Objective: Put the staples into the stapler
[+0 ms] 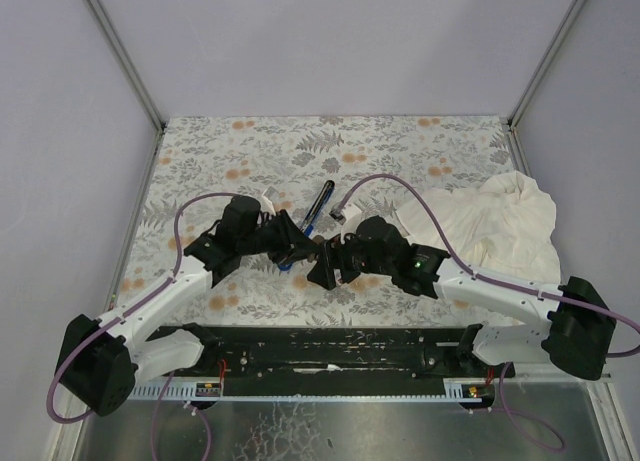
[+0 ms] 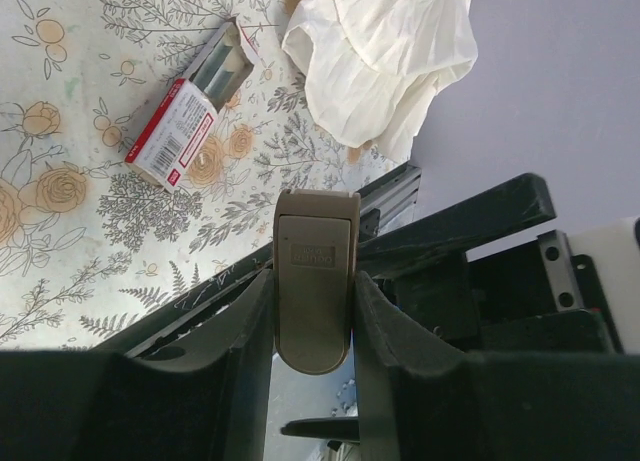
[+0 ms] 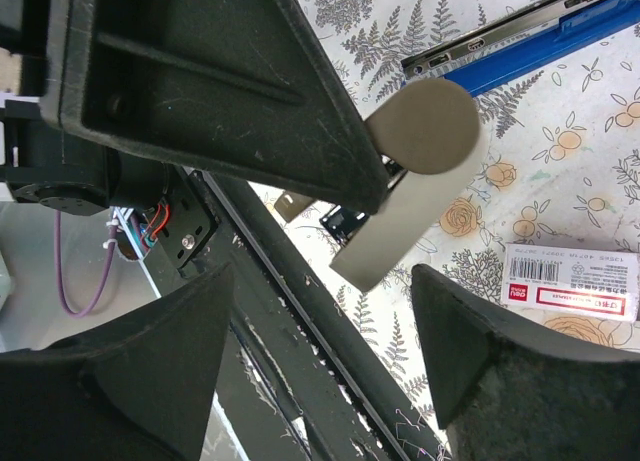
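Note:
The stapler [image 1: 322, 203] is opened out, held up over the flowered table. My left gripper [image 2: 312, 281] is shut on the stapler's flat grey-tan base [image 2: 315, 271], near its rounded end. The base's square end [image 3: 385, 246] points at my right gripper [image 3: 325, 291], which is open, with that end just above the gap between its fingers and touching neither. The staples [image 2: 172, 133] are a white box with a red label, lying on the table. Their tray [image 2: 224, 63] is slid partly out. The box also shows in the right wrist view [image 3: 570, 291].
A crumpled white cloth [image 1: 500, 221] lies at the right of the table, beyond the staple box [image 1: 340, 211]. A black rail [image 1: 330, 346] runs along the near edge, close under both grippers. Grey walls close off the back and sides.

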Robot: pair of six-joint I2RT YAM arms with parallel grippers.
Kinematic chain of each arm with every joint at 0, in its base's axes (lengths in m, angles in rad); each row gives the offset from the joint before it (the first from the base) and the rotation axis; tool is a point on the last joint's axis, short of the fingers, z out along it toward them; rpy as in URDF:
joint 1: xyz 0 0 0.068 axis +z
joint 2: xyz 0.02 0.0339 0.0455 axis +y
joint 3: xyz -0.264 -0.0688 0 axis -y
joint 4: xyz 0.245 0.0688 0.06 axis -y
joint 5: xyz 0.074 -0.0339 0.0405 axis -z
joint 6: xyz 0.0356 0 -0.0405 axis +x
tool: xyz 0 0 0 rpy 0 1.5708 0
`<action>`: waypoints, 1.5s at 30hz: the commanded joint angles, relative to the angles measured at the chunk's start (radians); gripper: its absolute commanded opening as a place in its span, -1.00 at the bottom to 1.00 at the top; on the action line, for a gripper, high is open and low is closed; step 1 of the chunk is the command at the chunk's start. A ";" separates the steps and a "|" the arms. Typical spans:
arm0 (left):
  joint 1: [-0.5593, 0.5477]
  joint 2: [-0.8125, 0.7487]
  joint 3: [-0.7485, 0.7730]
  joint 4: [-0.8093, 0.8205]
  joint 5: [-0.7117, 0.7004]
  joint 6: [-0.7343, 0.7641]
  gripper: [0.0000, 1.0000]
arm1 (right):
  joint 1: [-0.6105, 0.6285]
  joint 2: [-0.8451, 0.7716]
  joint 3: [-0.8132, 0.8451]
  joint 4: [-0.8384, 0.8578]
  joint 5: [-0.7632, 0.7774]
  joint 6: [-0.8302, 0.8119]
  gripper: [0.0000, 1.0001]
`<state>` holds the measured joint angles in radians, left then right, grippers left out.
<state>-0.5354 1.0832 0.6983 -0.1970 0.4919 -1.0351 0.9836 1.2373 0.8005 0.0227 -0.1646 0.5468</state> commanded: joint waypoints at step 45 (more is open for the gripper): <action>0.099 -0.016 0.104 -0.155 0.143 0.162 -1.00 | 0.035 -0.135 0.014 -0.196 0.296 -0.250 -0.91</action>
<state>-0.4618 1.0622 0.7631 -0.2947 0.5838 -0.9421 1.0195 1.1389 0.8181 -0.1310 0.0895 0.3264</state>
